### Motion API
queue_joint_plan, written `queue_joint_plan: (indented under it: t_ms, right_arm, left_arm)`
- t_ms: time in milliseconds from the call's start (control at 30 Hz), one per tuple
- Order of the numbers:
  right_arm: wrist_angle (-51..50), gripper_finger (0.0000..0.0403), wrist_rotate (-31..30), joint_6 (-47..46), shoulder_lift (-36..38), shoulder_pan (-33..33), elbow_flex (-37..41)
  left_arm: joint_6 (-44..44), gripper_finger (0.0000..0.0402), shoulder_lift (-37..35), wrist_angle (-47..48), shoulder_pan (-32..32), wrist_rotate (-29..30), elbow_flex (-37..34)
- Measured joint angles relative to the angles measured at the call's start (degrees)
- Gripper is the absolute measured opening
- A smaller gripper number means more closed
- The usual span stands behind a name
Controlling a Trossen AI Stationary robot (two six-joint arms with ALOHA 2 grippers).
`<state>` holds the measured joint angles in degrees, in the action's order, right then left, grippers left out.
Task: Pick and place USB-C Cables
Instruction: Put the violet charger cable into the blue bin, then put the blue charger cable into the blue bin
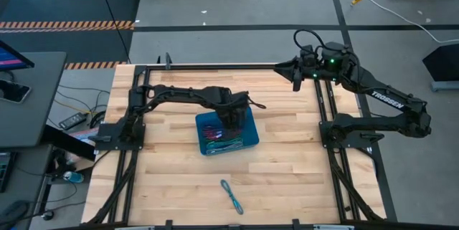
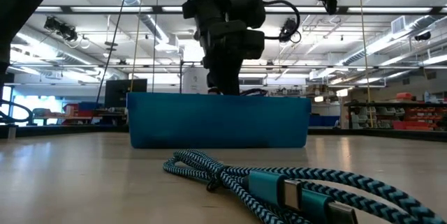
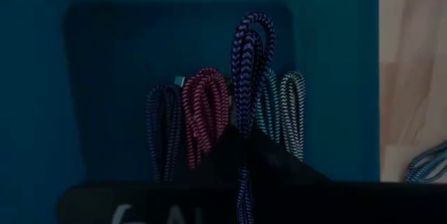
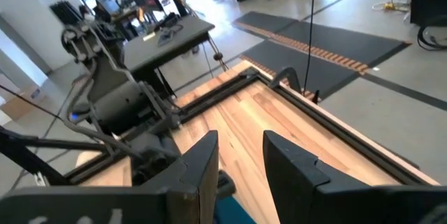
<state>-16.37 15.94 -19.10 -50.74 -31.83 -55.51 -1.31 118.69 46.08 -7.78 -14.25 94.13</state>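
the left gripper is down in the blue bin, clamped on a purple cable. this looks like the place step; next it needs a clean release beside the neighbouring cables. the right gripper waits parted at the far edge.

a wooden table sits on grey floor. left of the table stands a dark desk with a remote by it. beyond the table lies a black mat with striped edging.
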Motion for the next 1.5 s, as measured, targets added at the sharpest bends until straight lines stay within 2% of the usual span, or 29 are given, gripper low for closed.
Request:
queue_joint_plan:
  t_ms: [800,1000,1100,1300,1500]
  right_arm:
    - [-2.37,0.0119,0.00,2.36,0.00,0.00,0.00]
    - [-2.37,0.0119,-0.01,2.36,0.00,0.00,0.00]
    - [-2.37,0.0119,-0.02,2.39,0.00,0.00,0.00]
    - [-2.37,0.0119,-0.02,2.76,0.00,0.00,0.00]
    - [-2.39,0.0119,0.01,2.76,0.00,0.00,0.00]
  left_arm:
    - [-2.62,0.0016,-0.01,0.03,-0.04,3.99,0.00]
    - [-4.06,0.0088,-0.02,0.21,-0.02,4.05,0.00]
    - [-4.10,0.0110,-0.07,1.04,-0.04,4.05,0.00]
    - [-4.78,0.0110,-0.09,2.09,0.01,4.03,0.00]
    - [-14.77,0.0107,-0.45,2.40,-0.33,3.94,0.00]
